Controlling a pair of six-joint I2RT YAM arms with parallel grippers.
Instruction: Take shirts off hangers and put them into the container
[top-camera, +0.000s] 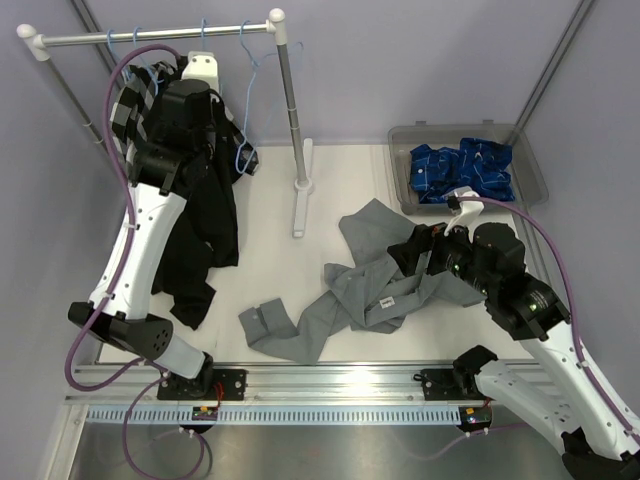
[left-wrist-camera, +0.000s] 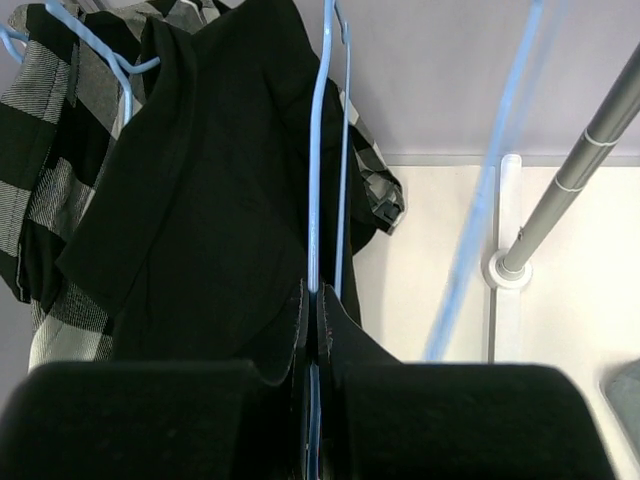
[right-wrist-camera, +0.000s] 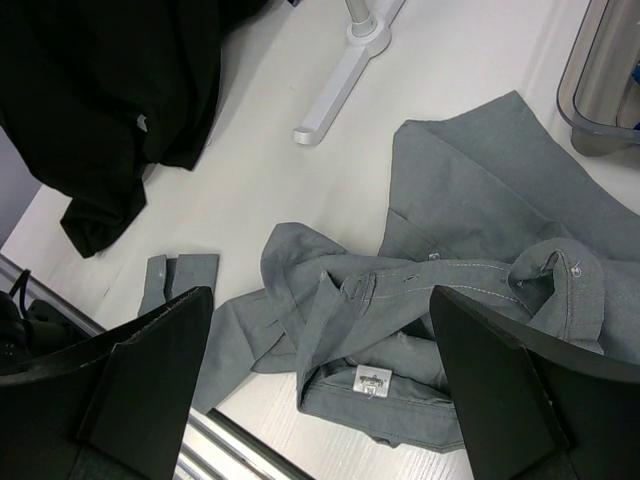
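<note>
Right gripper (right-wrist-camera: 320, 300) is spread wide with nothing in it, just hovering over the crumpled grey shirt (right-wrist-camera: 470, 200). Further back, the left gripper (left-wrist-camera: 313, 305) is pinched tight on a light-blue hanger (left-wrist-camera: 316, 180) wire beside the black shirt (left-wrist-camera: 220, 200). The blue plaid shirt (top-camera: 462, 170) is in the container (top-camera: 400, 135).

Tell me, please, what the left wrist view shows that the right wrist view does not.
Only left wrist: the left gripper shut on a light-blue hanger, and the checked shirt hanging. Only right wrist: the collar and label of the grey shirt below the open right gripper, and the container. Both: the black shirt and the rack's foot.
</note>
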